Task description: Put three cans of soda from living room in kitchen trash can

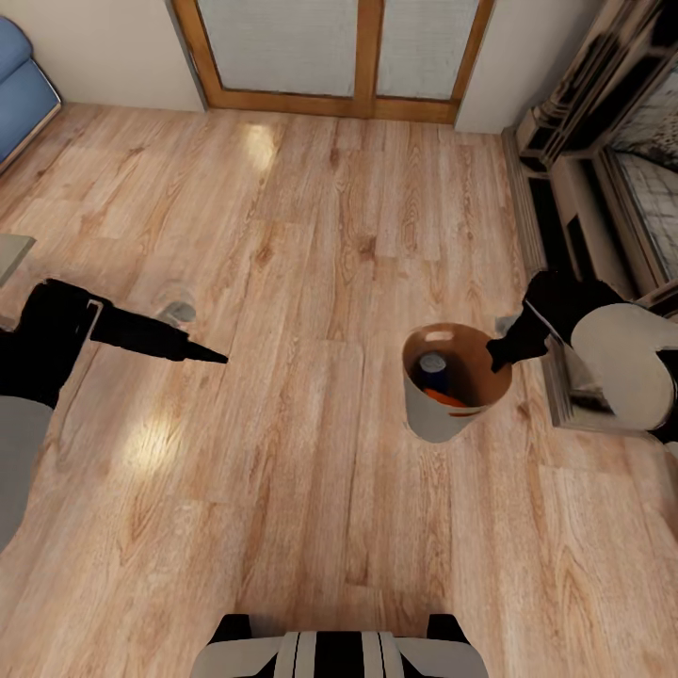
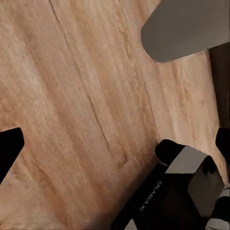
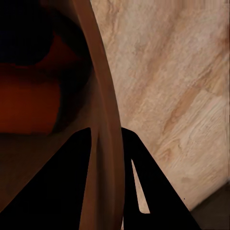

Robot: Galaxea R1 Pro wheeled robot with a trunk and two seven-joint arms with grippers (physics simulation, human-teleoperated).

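A warm wood plank floor [image 1: 311, 282] fills most of the head view. Along its far edge stand wood-framed glass doors [image 1: 344, 52], with the corner of a blue sofa [image 1: 24, 89] at the far left edge and a dark fireplace surround [image 1: 603, 160] along the right edge.

A small round tapered bucket, off-white outside and brown inside [image 1: 443, 414], stands upright on the floor, right of centre and near the fireplace hearth. Inside it lie a dark blue drink can with a silver-grey top [image 1: 433, 369] and, beside it, part of an orange drink can [image 1: 447, 399]. Whether a third can is in there cannot be told.

The black right gripper [image 1: 499, 354] reaches in from the right and meets the bucket's rim on its fireplace side. In the right wrist view its two dark fingers [image 3: 72, 191] straddle the thin brown wall of the bucket [image 3: 108, 120], one inside and one outside, pressed against it, so the gripper is clamped on the rim. A dull orange shape [image 3: 28, 100] shows deep inside.

The black left gripper [image 1: 202, 354] hangs over bare floor at the left, well apart from the bucket, its tips drawn to a narrow point in the head view. In the left wrist view two dark fingertips show at opposite frame edges over the wood; this gripper is apart.

The robot's black and white base [image 1: 339, 654] shows at the near edge of the floor.
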